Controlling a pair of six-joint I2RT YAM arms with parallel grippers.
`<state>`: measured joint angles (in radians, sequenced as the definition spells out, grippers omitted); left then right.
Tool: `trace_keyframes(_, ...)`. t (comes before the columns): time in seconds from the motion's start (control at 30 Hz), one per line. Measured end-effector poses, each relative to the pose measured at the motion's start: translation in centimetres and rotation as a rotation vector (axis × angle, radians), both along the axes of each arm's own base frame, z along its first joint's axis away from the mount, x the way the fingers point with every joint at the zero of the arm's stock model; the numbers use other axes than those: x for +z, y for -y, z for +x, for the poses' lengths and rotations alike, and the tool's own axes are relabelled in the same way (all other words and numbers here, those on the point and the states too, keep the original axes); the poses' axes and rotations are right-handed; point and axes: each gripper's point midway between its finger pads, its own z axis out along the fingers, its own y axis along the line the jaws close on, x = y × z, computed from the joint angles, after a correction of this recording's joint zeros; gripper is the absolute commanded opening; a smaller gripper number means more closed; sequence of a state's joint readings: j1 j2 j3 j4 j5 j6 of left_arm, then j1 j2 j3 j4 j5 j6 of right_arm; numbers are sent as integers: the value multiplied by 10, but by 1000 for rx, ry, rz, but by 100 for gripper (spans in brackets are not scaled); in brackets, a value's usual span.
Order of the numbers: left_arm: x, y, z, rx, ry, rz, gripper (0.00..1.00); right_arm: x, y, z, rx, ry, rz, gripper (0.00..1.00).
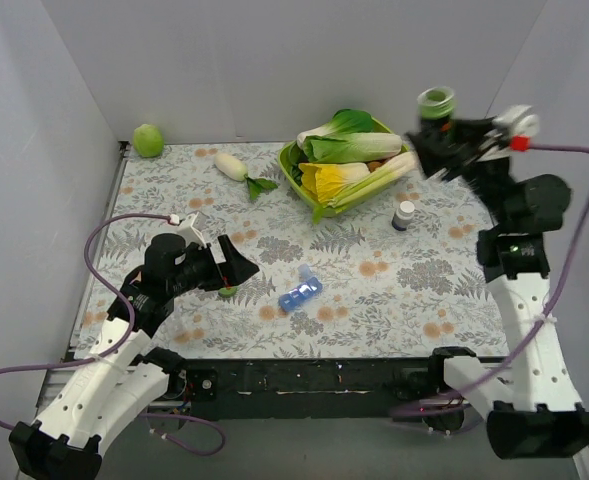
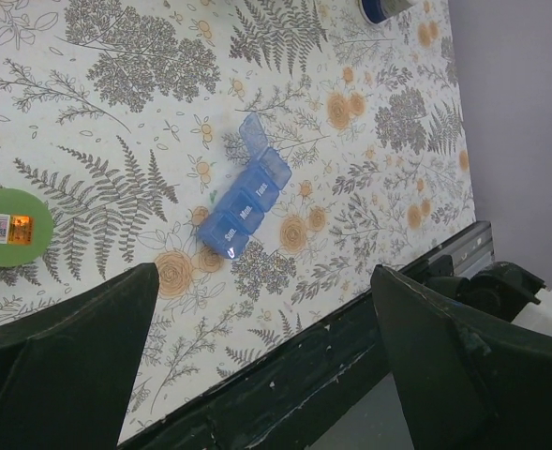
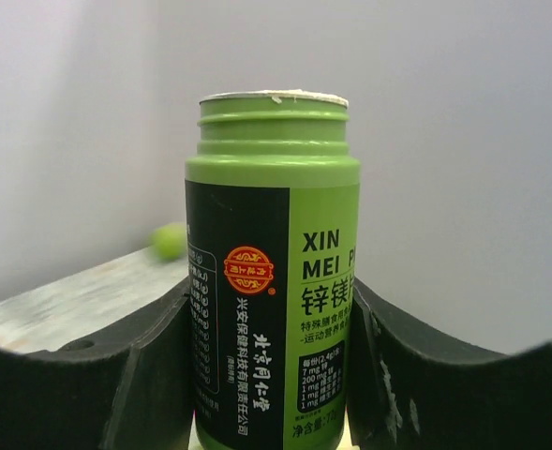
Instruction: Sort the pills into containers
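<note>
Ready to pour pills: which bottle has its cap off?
The green bottle in the right fingers, its threaded neck bare; the small tabletop bottle has a white cap.

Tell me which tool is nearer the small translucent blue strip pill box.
Left. The left tool, open, sits low just left of the small translucent blue strip pill box; the right tool is raised at the far right corner, shut on a green plastic bottle.

There is one blue pill box (image 2: pixel 246 202), one green bottle (image 3: pixel 271 281), one loose green cap (image 2: pixel 11 227), one small vial (image 1: pixel 404 214), one lime bowl (image 1: pixel 292 178), one white radish (image 1: pixel 230 165) and one green ball (image 1: pixel 148 140).
</note>
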<state>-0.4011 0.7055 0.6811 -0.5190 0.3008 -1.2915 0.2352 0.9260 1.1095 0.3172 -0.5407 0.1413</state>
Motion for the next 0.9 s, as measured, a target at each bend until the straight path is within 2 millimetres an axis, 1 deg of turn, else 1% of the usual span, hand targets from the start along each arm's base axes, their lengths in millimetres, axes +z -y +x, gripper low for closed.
trace_keyframes(0.07,0,1,0,-6,1,-2,98,37,74,33,-211,82,72,5)
trace_keyframes(0.1,0,1,0,-9,2,-3,98,46,104,42,-283,99,103,6)
trace_keyframes(0.13,1,2,0,-14,4,-4,98,47,117,45,-311,98,123,8)
trace_keyframes(0.17,1,3,-1,-23,8,-6,98,39,115,45,-295,87,134,9)
trace_keyframes(0.23,3,6,-1,-48,25,-12,98,2,66,24,-135,31,86,9)
trace_keyframes(0.27,3,8,-2,-64,38,-15,98,-16,37,5,-31,14,50,9)
trace_keyframes(0.3,3,9,-3,-82,49,-18,98,-33,15,-16,61,12,11,9)
trace_keyframes(0.33,2,11,-4,-100,62,-21,98,-44,1,-35,133,27,-27,9)
trace_keyframes(0.37,1,13,-6,-121,77,-25,98,-51,-6,-50,175,50,-55,9)
trace_keyframes(0.43,-1,16,-8,-156,102,-27,98,-60,-9,-66,214,111,-115,9)
trace_keyframes(0.5,-1,18,-8,-181,130,-22,98,-71,-12,-77,254,162,-176,9)
trace_keyframes(0.53,0,19,-7,-190,141,-21,98,-82,-15,-79,277,179,-215,9)
trace_keyframes(0.6,3,21,-3,-207,178,-16,98,-111,-20,-79,323,176,-289,9)
trace_keyframes(0.63,5,22,-1,-213,197,-14,98,-137,-22,-77,357,145,-339,9)
trace_keyframes(0.7,7,24,3,-223,229,-11,98,-169,-27,-76,402,111,-394,9)
trace_keyframes(0.8,6,25,7,-230,263,-6,98,-223,-32,-73,469,45,-489,9)
trace_keyframes(0.9,4,25,11,-230,280,-2,98,-264,-38,-73,529,14,-580,9)
